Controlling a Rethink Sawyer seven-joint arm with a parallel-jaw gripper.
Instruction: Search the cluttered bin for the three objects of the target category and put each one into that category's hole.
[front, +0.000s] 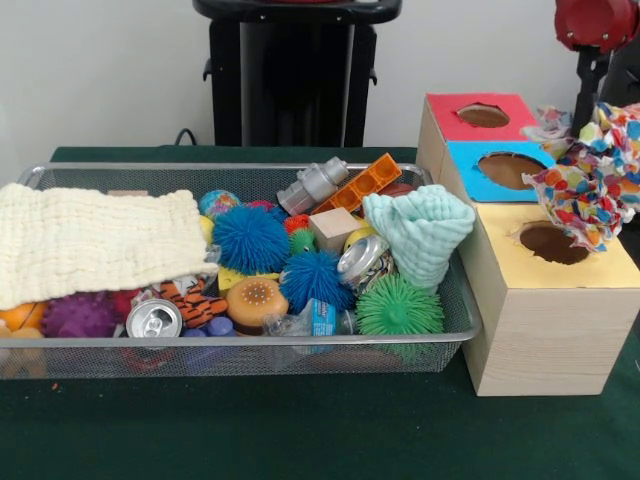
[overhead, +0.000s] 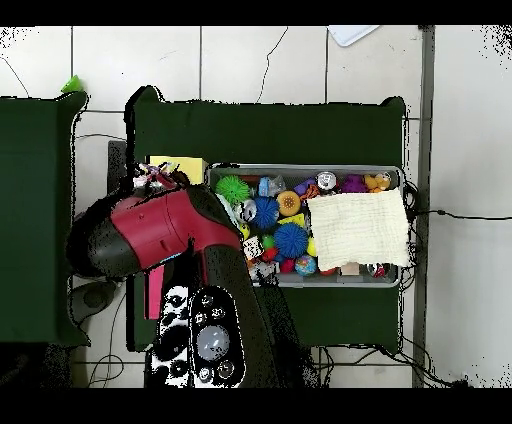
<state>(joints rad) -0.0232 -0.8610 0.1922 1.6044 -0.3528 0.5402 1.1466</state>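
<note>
Front view: a patterned cloth (front: 590, 185) hangs beside the yellow hole (front: 553, 243), gripper hidden, its grip untellable. Cream cloth (front: 95, 240), mint cloth (front: 420, 232) and balls crowd the bin (front: 240, 352). Overhead: the red arm (overhead: 150, 235) covers the box; no readable writing.

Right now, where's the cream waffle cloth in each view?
Front view: cream waffle cloth drapes the bin's left end.
Overhead view: it covers the bin's right part.
Shared landmark: the green spiky ball, at the bin's opposite end.
</note>
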